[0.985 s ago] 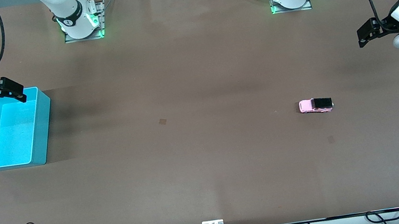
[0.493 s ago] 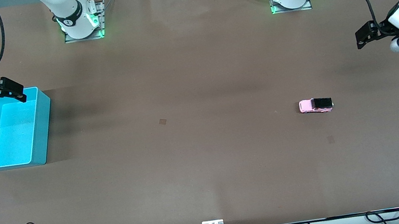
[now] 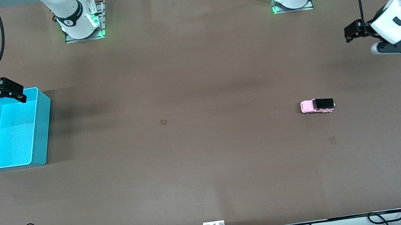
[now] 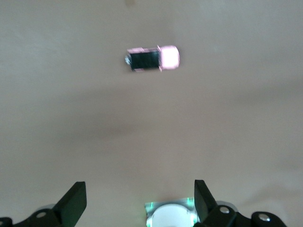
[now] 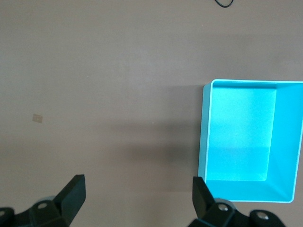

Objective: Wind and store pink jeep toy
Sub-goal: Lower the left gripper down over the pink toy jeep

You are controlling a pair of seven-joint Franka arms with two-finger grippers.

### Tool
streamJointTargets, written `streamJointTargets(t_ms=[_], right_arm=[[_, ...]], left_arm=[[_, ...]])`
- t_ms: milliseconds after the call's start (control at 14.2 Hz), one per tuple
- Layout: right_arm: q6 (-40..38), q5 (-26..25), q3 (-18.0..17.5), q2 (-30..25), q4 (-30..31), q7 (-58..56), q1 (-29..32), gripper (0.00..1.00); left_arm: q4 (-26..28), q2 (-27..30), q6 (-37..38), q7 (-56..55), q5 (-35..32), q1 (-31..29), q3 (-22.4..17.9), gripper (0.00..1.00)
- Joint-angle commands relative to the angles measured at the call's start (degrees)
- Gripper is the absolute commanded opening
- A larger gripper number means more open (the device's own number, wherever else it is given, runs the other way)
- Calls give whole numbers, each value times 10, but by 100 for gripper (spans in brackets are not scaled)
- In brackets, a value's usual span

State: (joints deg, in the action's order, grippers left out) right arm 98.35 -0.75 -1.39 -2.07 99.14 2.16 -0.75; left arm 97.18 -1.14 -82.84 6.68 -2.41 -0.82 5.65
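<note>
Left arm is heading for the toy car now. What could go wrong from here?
1. The toy car is tiny and on wheels; the open left claw might nudge it so it rolls instead of gripping it.
2. The bin sits at the right arm's end of the table, so storing likely needs a long carry.
3. The open right claw hangs over the bin's rim and may block a drop.

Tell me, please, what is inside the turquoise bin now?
Nothing shows inside the turquoise bin: both the front and right wrist views show only its bare floor. The open right gripper covers a small corner in the front view. The pink jeep toy stands on the table.
</note>
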Motion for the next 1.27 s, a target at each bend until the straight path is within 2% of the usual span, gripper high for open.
streamJointTargets(t_ms=[0,352,704,915,1126,1196], right_arm=[[-5,1,-6,-7,1,-8,9,100],[-6,1,-5,-7,1,-8,10,100],[-5,1,-5,-7,2,-9,10,100],[-6,1,-5,-8,2,-10,10,100],[-5,1,-5,-8,2,-10,10,100],[-5,1,-5,-7,2,-10,10,100]], left_arm=[[-15,-13,31,56,-15,6,17,100],[-8,-41,22,262,-14,8,24,100],[8,-87,-56,458,-15,4,24,100],[39,-120,-149,573,-15,-2,24,100],[104,-143,-280,658,-23,-2,22,100],[128,-147,-332,680,-45,-7,22,100]])
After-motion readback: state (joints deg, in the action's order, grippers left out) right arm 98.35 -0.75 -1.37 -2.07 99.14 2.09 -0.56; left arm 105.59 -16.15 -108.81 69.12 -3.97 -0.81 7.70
